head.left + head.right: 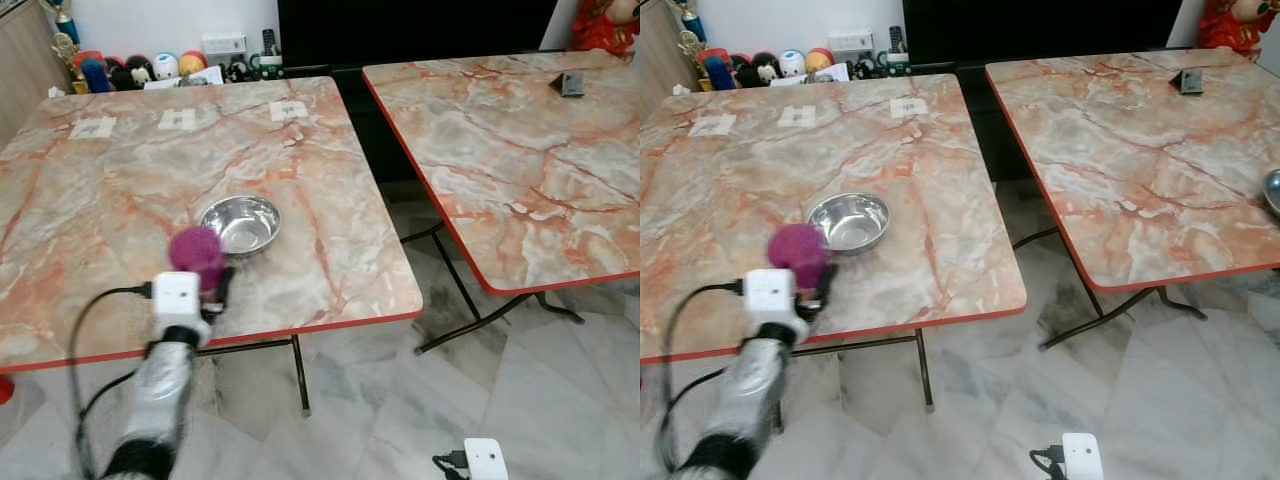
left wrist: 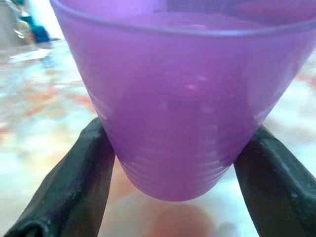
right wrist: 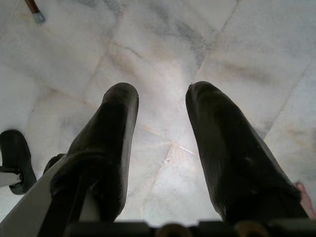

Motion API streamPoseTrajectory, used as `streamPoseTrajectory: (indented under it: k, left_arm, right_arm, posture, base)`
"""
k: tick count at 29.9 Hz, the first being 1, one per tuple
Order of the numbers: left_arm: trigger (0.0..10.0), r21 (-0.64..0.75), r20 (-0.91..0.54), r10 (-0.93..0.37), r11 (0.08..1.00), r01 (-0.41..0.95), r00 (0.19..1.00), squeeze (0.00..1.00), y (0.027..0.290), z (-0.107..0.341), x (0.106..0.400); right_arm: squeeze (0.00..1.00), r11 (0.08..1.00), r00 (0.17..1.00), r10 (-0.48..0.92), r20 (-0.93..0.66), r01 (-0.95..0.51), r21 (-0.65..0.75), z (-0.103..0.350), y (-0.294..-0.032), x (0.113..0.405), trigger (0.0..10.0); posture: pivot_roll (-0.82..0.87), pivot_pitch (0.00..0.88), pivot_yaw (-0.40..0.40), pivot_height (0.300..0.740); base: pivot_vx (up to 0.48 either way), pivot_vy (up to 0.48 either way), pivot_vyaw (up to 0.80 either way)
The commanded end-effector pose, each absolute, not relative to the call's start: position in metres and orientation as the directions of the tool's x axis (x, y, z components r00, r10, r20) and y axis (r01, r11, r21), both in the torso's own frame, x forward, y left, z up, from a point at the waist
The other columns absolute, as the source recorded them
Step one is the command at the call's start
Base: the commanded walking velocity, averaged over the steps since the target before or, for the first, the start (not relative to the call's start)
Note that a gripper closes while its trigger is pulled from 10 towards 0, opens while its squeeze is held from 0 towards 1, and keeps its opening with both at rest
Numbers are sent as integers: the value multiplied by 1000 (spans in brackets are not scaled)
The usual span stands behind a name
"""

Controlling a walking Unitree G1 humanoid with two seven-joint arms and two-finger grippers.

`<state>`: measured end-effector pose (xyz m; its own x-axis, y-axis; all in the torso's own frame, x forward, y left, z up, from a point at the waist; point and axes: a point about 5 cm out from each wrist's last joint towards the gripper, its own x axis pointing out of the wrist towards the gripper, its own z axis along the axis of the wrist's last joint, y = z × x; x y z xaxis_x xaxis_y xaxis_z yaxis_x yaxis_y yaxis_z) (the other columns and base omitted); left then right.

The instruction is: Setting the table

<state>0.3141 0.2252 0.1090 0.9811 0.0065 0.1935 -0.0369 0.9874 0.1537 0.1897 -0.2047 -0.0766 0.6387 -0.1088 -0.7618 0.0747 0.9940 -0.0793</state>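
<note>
Two marble-patterned tables are seen side by side, a gap of tiled floor point(image 1: 400, 400) between them. On the left table point(image 1: 100, 200) one steel bowl point(image 1: 240, 223) is set near the front edge, with nothing seen inside it. Three paper labels point(image 1: 178, 119) are laid along its far edge, and a row of toys point(image 1: 140, 68) is lined up beyond it. One purple cup point(image 2: 182, 103) is clamped between the fingers point(image 2: 74, 187) of the left gripper point(image 1: 212, 288), held just before the bowl, above the table's front edge. A small dark object point(image 1: 571, 84) is seen at the right table's point(image 1: 520, 170) far side. The right gripper point(image 3: 163, 128) is hung low over the floor, its fingers parted and grasping nothing.
</note>
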Motion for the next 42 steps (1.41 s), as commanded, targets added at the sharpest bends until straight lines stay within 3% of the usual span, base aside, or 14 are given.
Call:
streamPoseTrajectory:
  k: [1, 4, 11, 18, 42]
  left_arm:
    - [9725, 179, 191, -17, 984, -17, 981, 0, 227, 110, 311]
    - [10000, 211, 187, -19, 977, -21, 982, 0, 236, 109, 291]
    - [10000, 137, 120, 39, 989, -56, 992, 0, 227, 92, 284]
    - [10000, 115, 85, -8, 993, -2, 996, 0, 207, 90, 289]
    - [10000, 118, 83, -22, 993, 12, 996, 0, 205, 98, 293]
  right_arm:
    - [0, 994, 624, -110, -774, 82, -75, -80, -204, 184, 10000]
    - [0, 994, 623, -110, -774, 82, -75, -80, -205, 183, 10000]
    - [0, 993, 633, -120, -764, 66, -102, -79, -205, 184, 10000]
    - [0, 987, 636, -131, -761, 11, -161, -79, -205, 185, 10000]
    - [0, 991, 625, -104, -774, 0, -133, -81, -202, 183, 10000]
  posture:
    - [8, 103, -1, 740]
    - [18, 103, -7, 740]
    - [11, 92, 0, 740]
    - [1, 81, 10, 740]
    - [4, 59, 23, 740]
  base:
    - [0, 0, 0]
    - [0, 0, 0]
    - [0, -51, 0]
    - [0, -462, 398]
    - [0, -465, 95]
